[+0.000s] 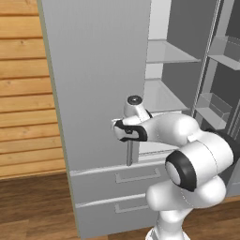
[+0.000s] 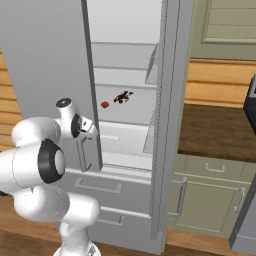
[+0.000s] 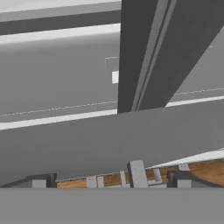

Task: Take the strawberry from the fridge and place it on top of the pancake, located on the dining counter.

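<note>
The grey fridge (image 1: 98, 79) has only its right door swung open, showing white shelves inside. A small red strawberry (image 2: 104, 104) lies on a middle shelf, with a dark red thing (image 2: 122, 97) beside it. My gripper (image 1: 123, 132) (image 2: 91, 131) is at the left door's outer face, by the top of its slim bar handle (image 1: 129, 154) (image 2: 82, 156). In the hand view the gripper (image 3: 110, 181) is open, its fingertips (image 3: 39, 181) far apart, with a grey bar (image 3: 137, 173) standing between them. The pancake and the dining counter are out of view.
Two grey drawers (image 1: 122, 180) sit below the fridge doors. The open right door (image 2: 167, 125) stands edge-on. Behind it are a dark brown countertop (image 2: 215, 130) and olive cabinets (image 2: 210, 200). A wood-plank wall (image 1: 23, 93) is on the left.
</note>
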